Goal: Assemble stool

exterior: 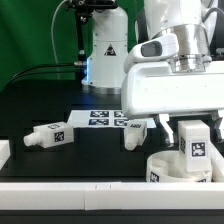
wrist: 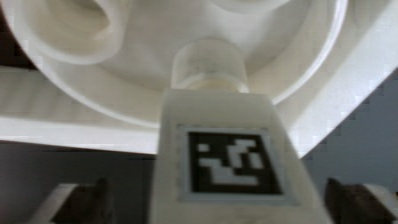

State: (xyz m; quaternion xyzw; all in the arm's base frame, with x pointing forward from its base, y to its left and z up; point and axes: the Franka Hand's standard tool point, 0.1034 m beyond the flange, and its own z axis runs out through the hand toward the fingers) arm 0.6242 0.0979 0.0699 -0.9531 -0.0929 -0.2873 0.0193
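The round white seat disc (exterior: pixel 170 168) lies at the front on the exterior view's right. A white leg (exterior: pixel 195 140) with a tag stands upright on it. In the wrist view the leg (wrist: pixel 222 150) runs from between my fingers to a socket in the seat (wrist: pixel 98 60). My gripper (exterior: pixel 190 124) hangs over the leg. In the wrist view the gripper (wrist: pixel 217 205) is open, one finger (wrist: pixel 71 203) on each side of the leg with a dark gap to it. A second leg (exterior: pixel 50 135) lies on the table at the exterior view's left.
The marker board (exterior: pixel 98 119) lies flat behind the middle of the table. Another white tagged part (exterior: pixel 137 128) lies by its right end. A white block (exterior: pixel 3 152) shows at the left edge. The robot base (exterior: pixel 105 50) stands behind.
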